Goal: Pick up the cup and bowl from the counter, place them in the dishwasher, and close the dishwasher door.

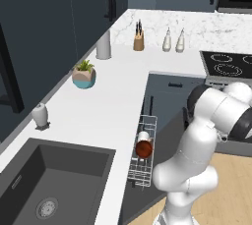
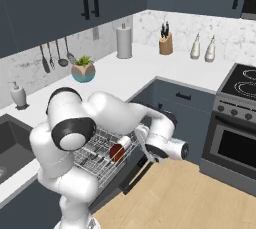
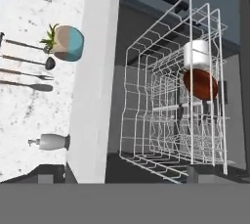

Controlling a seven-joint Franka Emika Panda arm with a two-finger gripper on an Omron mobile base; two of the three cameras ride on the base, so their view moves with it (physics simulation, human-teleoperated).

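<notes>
The white wire rack (image 3: pixel 161 120) of the dishwasher is pulled out over the lowered dark dishwasher door (image 2: pixel 132 175). In the rack the pale cup (image 3: pixel 197 54) lies on its side, and the reddish-brown bowl (image 3: pixel 200 84) rests against it. The cup (image 1: pixel 143 136) and bowl (image 1: pixel 144 148) sit at the rack's (image 1: pixel 142 156) middle, below the edge of the white counter (image 1: pixel 113 96). My gripper (image 2: pixel 149 155) hangs low beside the rack (image 2: pixel 97 154), just right of the bowl (image 2: pixel 117 152) and cup (image 2: pixel 125 143). The gripper (image 3: pixel 122 175) is open and holds nothing.
On the counter stand a teal-and-beige plant pot (image 1: pixel 84 76), a soap dispenser (image 1: pixel 40 115), a grey canister (image 1: pixel 103 45), a knife block (image 1: pixel 139 41) and two bottles (image 1: pixel 173 41). The sink (image 1: pixel 49 180) lies at the left, the stove (image 2: pixel 235 118) at the right. Wood floor (image 2: pixel 190 198) lies beside the door.
</notes>
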